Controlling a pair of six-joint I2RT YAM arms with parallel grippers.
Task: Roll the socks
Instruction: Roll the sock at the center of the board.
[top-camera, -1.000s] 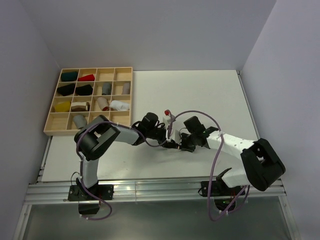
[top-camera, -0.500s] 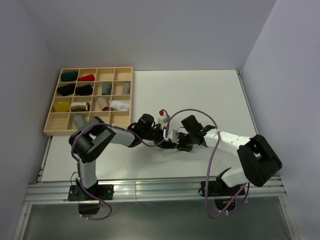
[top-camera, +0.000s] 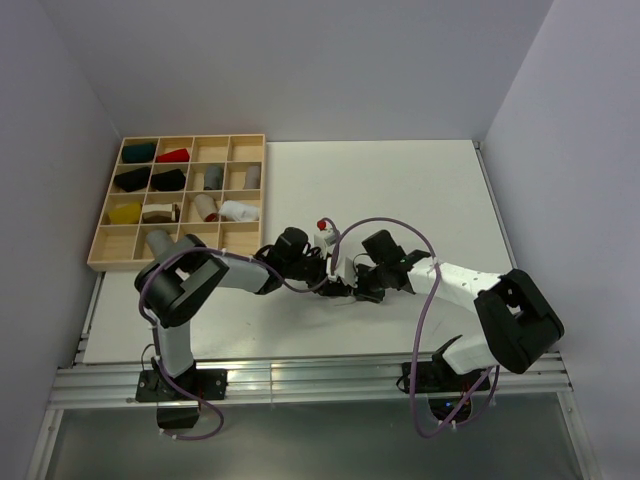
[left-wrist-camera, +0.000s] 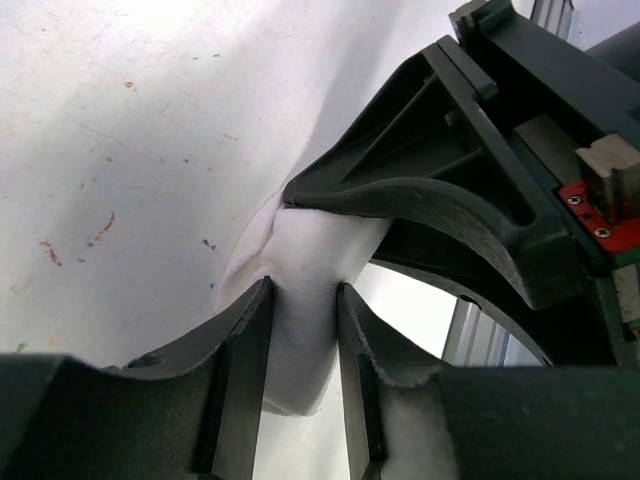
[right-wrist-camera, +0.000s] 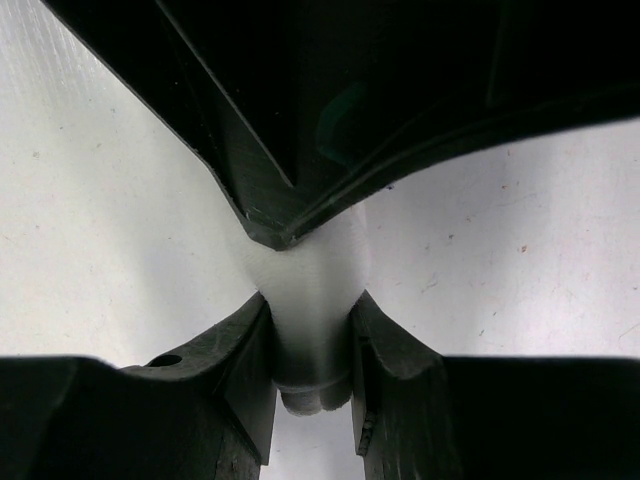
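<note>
A plain white sock (left-wrist-camera: 312, 245) is bunched between my two grippers, low over the white table near its front middle. My left gripper (left-wrist-camera: 304, 300) is opening around one part of it. My right gripper (right-wrist-camera: 310, 320) is shut on the sock (right-wrist-camera: 312, 265) from the opposite side. The two grippers meet almost tip to tip: the left (top-camera: 331, 284), the right (top-camera: 358, 290). The arms hide most of the sock in the top view. I cannot make out the grey striped sock.
A wooden compartment tray (top-camera: 265, 195) stands at the far left and holds several small cloth bundles: red, yellow, green, black, grey, white. The table's front edge and a metal rail (top-camera: 300, 375) run just in front of the grippers.
Both grippers, still joined on the white sock, shifted slightly to the left a second ago. They have hardly moved in the last half second.
</note>
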